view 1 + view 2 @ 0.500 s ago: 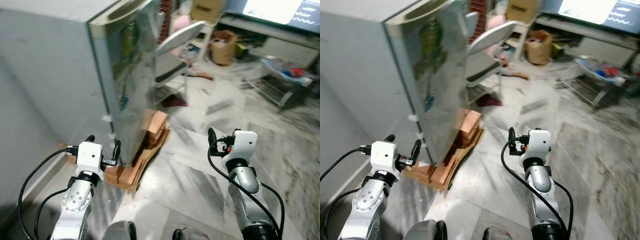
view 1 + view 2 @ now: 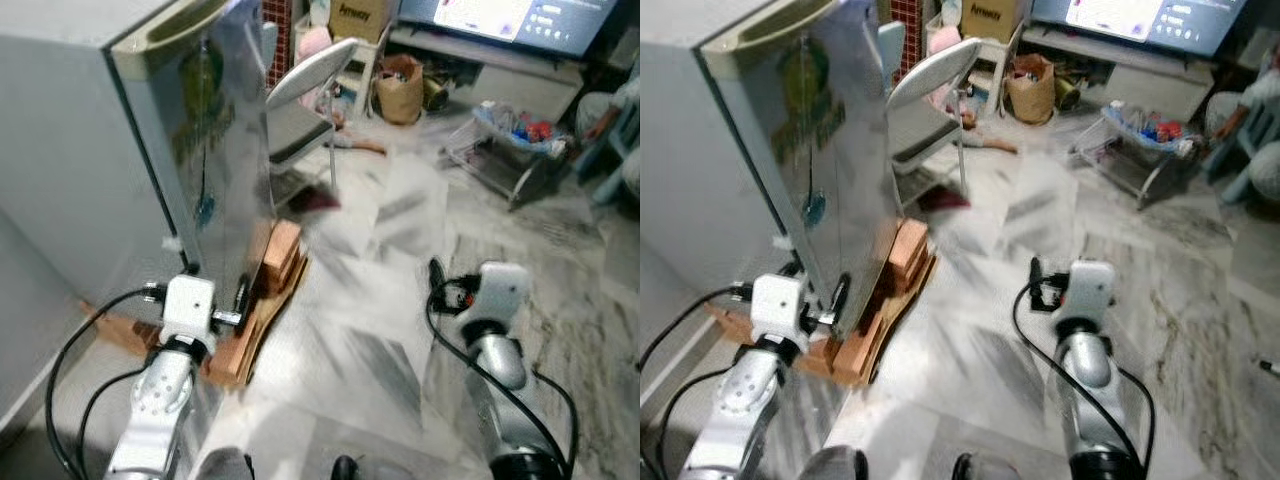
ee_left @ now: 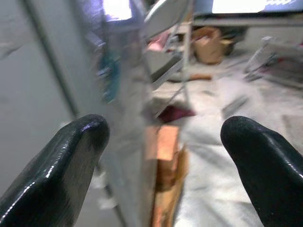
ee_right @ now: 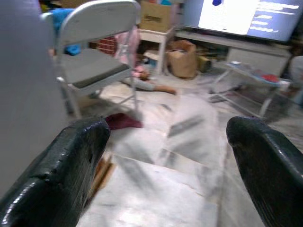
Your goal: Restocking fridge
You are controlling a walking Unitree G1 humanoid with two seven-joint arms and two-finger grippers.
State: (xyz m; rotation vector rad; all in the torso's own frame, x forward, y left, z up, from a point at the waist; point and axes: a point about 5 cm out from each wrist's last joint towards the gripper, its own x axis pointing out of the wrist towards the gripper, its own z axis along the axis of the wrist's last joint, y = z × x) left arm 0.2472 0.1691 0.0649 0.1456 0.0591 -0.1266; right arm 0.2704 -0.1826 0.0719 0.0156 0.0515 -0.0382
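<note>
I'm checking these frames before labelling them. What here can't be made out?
- Fridge inside: hidden by its shut door, head views.
- Door stickers: too blurred to read.
- Clutter on the low rack: small and blurred.
- Screen text: cut off by the top edge.
- Left gripper and right gripper: fingers open, their bases cut off in the wrist views.

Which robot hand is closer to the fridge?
The left. The left gripper is in the air just short of the fridge, above the level of the wooden blocks under it. The right gripper is out over the open marble floor, well off to the side.
</note>
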